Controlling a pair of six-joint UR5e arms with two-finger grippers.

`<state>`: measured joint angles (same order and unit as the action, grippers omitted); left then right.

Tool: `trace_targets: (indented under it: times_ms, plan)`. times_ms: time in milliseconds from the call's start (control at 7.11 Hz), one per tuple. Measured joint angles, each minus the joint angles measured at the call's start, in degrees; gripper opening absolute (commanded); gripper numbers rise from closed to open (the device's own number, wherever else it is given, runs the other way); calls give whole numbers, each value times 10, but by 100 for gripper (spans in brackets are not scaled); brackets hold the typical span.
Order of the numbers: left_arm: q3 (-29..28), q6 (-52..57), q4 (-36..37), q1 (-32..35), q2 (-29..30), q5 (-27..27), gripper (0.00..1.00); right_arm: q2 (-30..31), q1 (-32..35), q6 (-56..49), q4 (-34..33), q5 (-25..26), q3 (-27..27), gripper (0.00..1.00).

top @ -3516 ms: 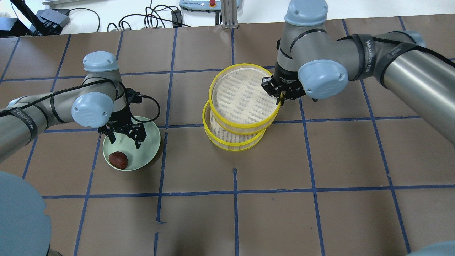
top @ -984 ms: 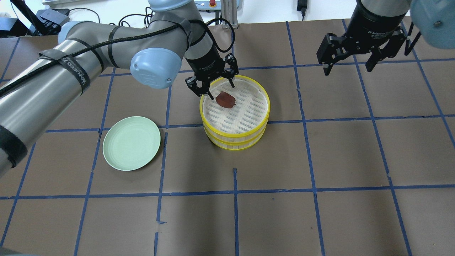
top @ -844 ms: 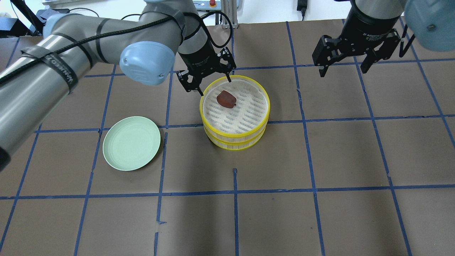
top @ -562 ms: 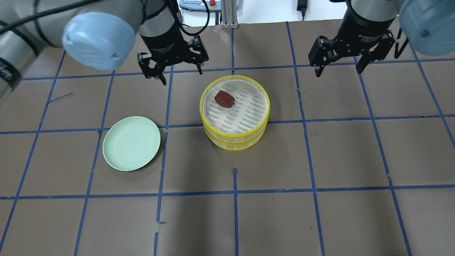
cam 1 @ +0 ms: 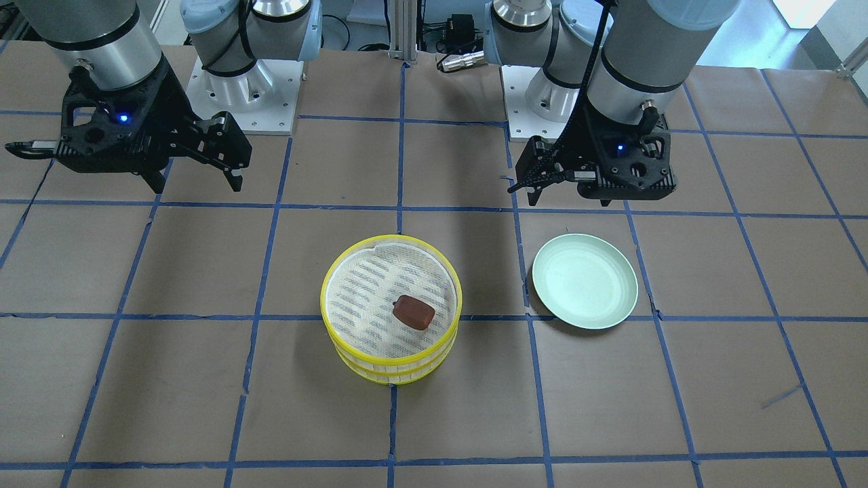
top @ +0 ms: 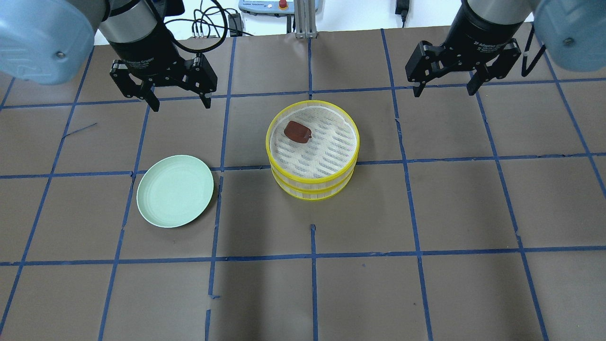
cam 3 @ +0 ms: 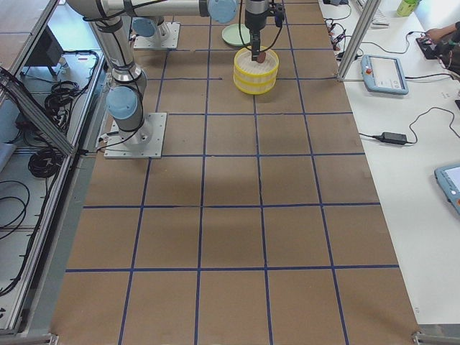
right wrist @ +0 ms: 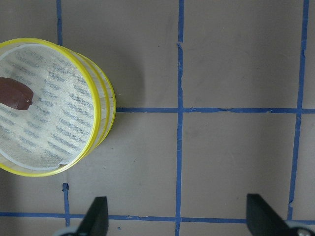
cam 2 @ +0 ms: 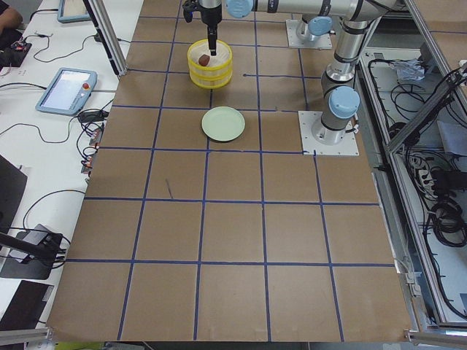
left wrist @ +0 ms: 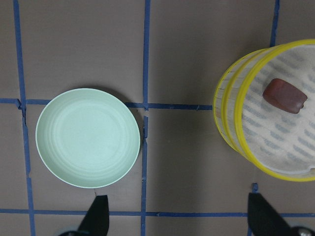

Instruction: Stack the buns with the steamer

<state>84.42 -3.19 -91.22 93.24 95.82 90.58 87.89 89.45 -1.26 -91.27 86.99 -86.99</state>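
Note:
Two yellow-rimmed steamer trays (top: 312, 188) stand stacked mid-table. The reddish-brown bun (top: 297, 131) lies in the top tray, toward its back left; it also shows in the front view (cam 1: 413, 312) and the left wrist view (left wrist: 284, 96). The white bun shows in no view. The pale green plate (top: 175, 191) lies bare to the left of the stack. My left gripper (top: 180, 104) is open and empty, raised behind the plate and left of the stack. My right gripper (top: 444, 90) is open and empty, raised behind and right of the stack.
The brown table cover carries a blue tape grid. Cables and a teach pendant (top: 265, 5) lie past the far table edge. The arm bases (cam 1: 237, 88) stand at the robot's side of the table.
My right gripper set the upper tray on the lower one and drew back. My left gripper moved the reddish-brown bun from plate to top tray, let go, and drew away left.

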Motion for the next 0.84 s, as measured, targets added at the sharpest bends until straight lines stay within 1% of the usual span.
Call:
trace_targets:
  times_ms: [281,844]
  plan:
    - [4,4,0,5,-3,9,100,0,0,2,-1,1,0,99]
    - [5,8,-2,7,-4,8,100,0,-1,1,-1,-1,-4,99]
